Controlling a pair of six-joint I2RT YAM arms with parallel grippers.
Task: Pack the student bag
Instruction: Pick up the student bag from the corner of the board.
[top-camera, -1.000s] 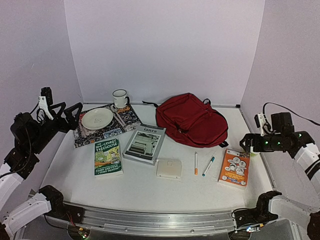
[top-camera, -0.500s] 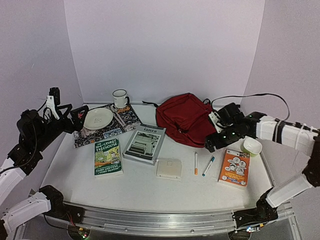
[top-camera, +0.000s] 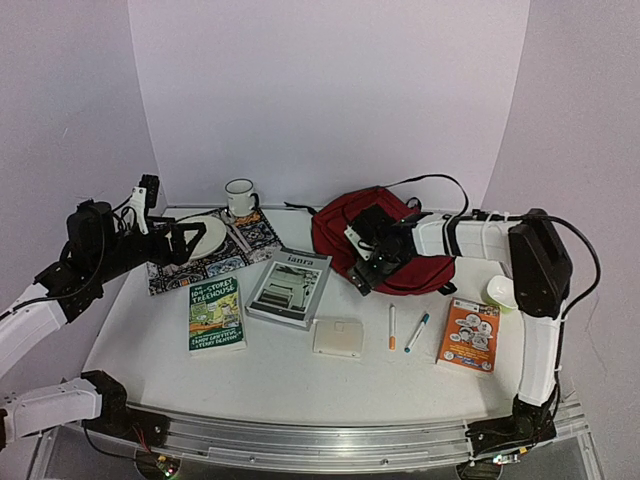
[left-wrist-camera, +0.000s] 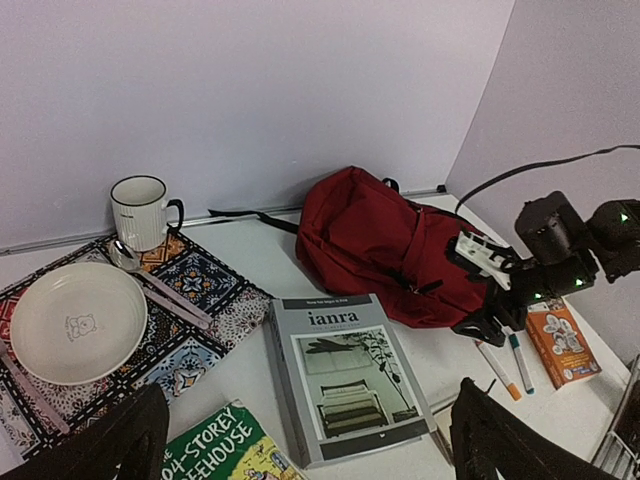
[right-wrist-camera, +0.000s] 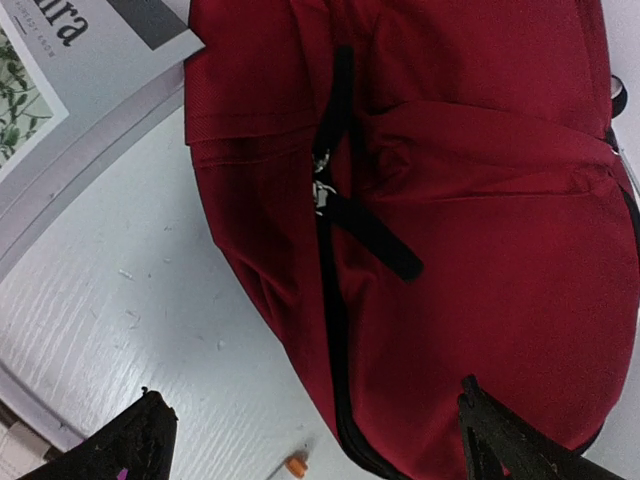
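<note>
Student bag (top-camera: 425, 262) lies flat, seemingly zipped shut, toward the far right of the bench (top-camera: 280, 375), behind the ianra book (top-camera: 290, 288) and pens (top-camera: 392, 327). Our right tool (right-wrist-camera: 310, 390) hovers spread wide just above its zipper pull (right-wrist-camera: 322, 192). Our left tool (top-camera: 190, 240), also spread, hangs by the plate (top-camera: 212, 234). We judge opening comes first: pinch the black tab squarely, then draw along the track while steadying the fabric.

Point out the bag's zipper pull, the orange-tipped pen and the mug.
zipper pull (right-wrist-camera: 321, 192): right wrist view, metal tab.
orange-tipped pen (top-camera: 392, 325): top external view, mid-barrel.
mug (left-wrist-camera: 138, 215): left wrist view, side wall.
</note>
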